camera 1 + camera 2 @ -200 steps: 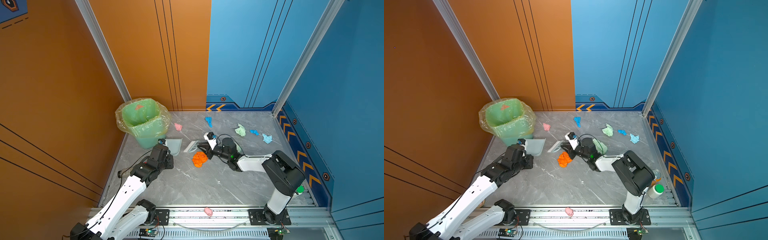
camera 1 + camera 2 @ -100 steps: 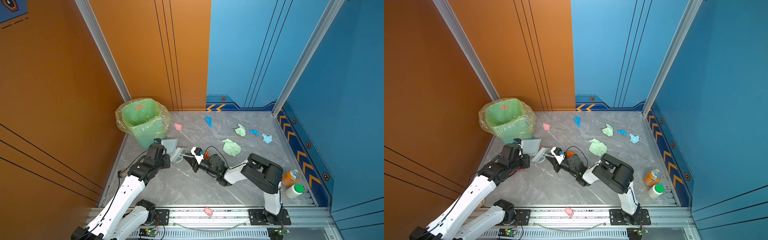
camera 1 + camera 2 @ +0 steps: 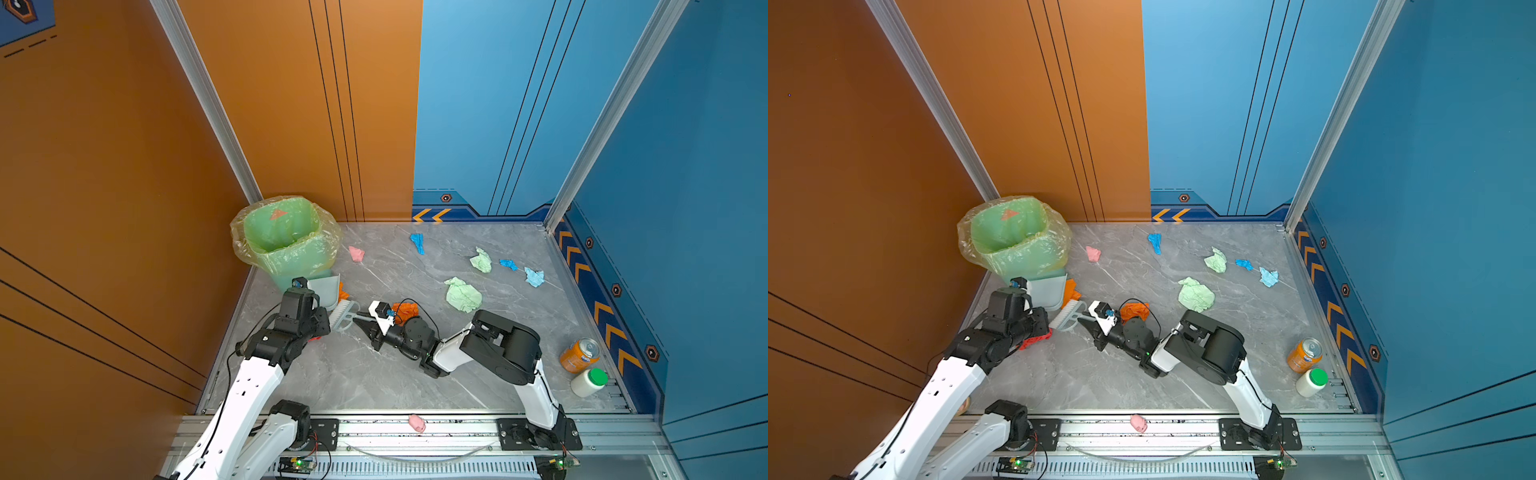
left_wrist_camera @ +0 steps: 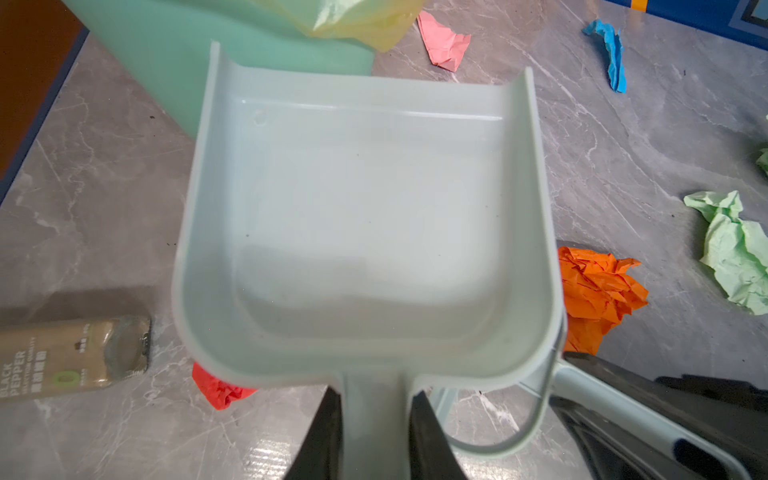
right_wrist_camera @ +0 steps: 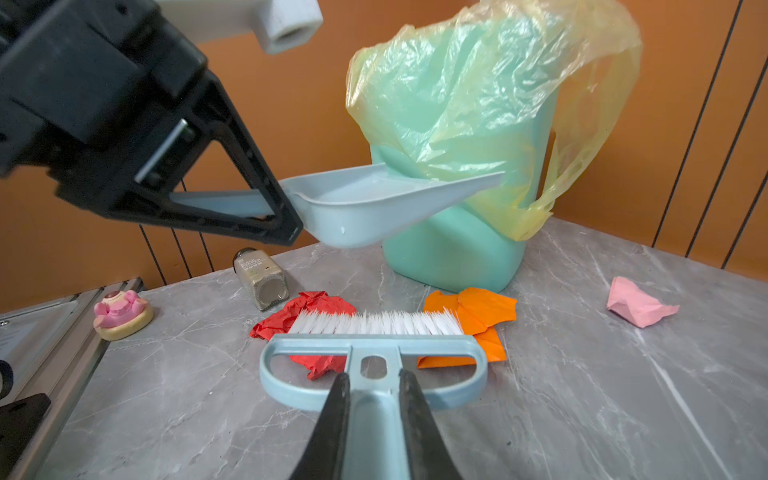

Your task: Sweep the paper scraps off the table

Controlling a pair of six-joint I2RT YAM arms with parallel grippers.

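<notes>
Two grips, both closed: left gripper (image 4: 376, 395) clamps the dustpan (image 4: 365, 216) handle, pan lifted off the table (image 3: 374, 374) beside the green bin (image 3: 286, 245); right gripper (image 5: 374, 378) clamps the brush (image 5: 374, 343) handle, bristles in the air near a red scrap (image 5: 316, 307) and an orange scrap (image 5: 478, 311). Other paper scraps lie scattered further back on the table, well apart from the brush: pink scrap (image 3: 356, 253), blue scrap (image 3: 417, 242), pale green scrap (image 3: 463, 295), light blue scrap (image 3: 534, 277).
</notes>
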